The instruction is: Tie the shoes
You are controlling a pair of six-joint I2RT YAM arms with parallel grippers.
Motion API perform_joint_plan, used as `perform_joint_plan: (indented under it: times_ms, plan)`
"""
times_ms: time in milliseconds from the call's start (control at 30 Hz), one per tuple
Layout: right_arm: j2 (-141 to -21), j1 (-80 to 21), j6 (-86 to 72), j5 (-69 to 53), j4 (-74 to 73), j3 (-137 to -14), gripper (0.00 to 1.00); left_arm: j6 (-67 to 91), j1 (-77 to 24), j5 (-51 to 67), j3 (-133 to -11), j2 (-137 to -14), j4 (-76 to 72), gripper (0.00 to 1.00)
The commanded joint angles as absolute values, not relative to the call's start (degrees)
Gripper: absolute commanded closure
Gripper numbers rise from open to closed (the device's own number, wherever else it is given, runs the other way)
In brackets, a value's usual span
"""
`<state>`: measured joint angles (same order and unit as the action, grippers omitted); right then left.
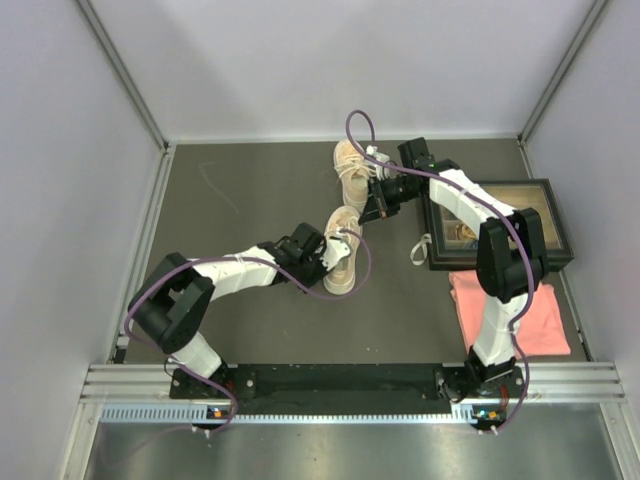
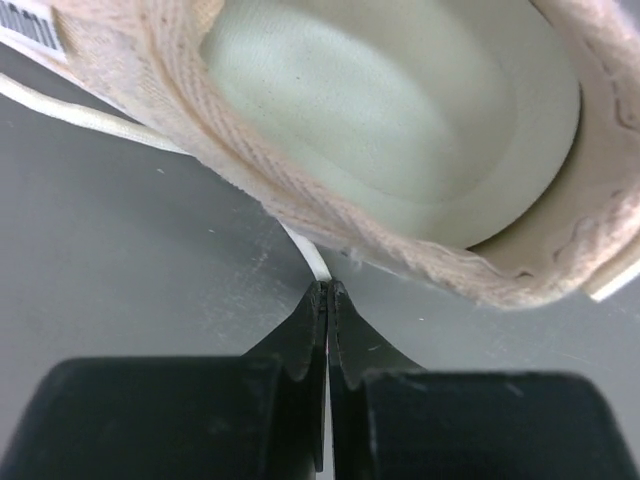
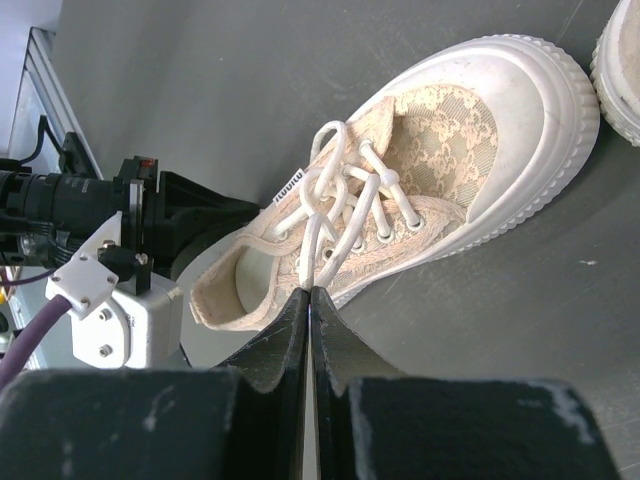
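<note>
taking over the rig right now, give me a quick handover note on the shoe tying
Left gripper: shut on a white lace just below the heel opening of the near shoe.
Right gripper: shut, apparently pinching lace strands that run down from that shoe's eyelets.
Shoes: both on the table, the far shoe just beyond the near one.
Done: the near shoe's laces are crossed into a loose knot over the tongue; no finished bow shows.
Left: probably tighten and finish that bow, then do the far shoe, whose laces are too small to judge.
</note>
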<state>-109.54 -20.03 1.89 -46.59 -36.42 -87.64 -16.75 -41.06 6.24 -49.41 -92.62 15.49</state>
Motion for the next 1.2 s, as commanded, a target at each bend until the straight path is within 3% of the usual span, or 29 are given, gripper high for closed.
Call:
perform_joint_plan:
  times_ms: [0, 333, 467, 567, 800, 967, 1067, 1100, 1167]
  plan:
    - [-107.8, -20.3, 2.0, -47.3, -34.8, -88.0, 1.00, -17.5, -41.0, 1.3, -47.9, -95.0, 19.3, 1.00]
    - [-107.4, -20.3, 2.0, -47.2, -34.8, -87.8, 1.00, -18.6, -39.6, 5.6, -46.9, -79.7, 21.9, 1.00]
    - [-107.4, -20.2, 2.1, -47.4, -34.9, -87.7, 1.00, -20.3, -38.4, 13.8, -49.0, -71.8, 24.9, 1.00]
    - [-107.3, -20.3, 2.1, -47.5, -34.8, -87.6, 1.00, -21.5, -38.5, 26.5, -52.4, -68.7, 24.6, 1.00]
    - [-107.2, -20.3, 1.6, -48.3, -33.7, -87.2, 1.00, -16.1, -43.6, 36.4, -65.7, -76.7, 18.0, 1.00]
    - [-107.6, -20.3, 1.7, -48.2, -33.9, -88.1, 1.00, -14.2, -44.5, 29.8, -70.0, -82.3, 18.1, 1.00]
    - [-107.9, -20.3, 2.6, -48.2, -34.9, -88.9, 1.00, -9.8, -41.7, 17.1, -62.4, -78.7, 18.9, 0.77]
    - [-107.8, -20.3, 2.7, -48.1, -34.9, -89.0, 1.00, -6.6, -40.3, 15.3, -59.7, -77.3, 17.2, 0.64]
    - [-107.8, -20.4, 3.0, -48.3, -34.8, -88.5, 1.00, -3.9, -34.8, 14.0, -54.1, -75.0, 13.6, 0.56]
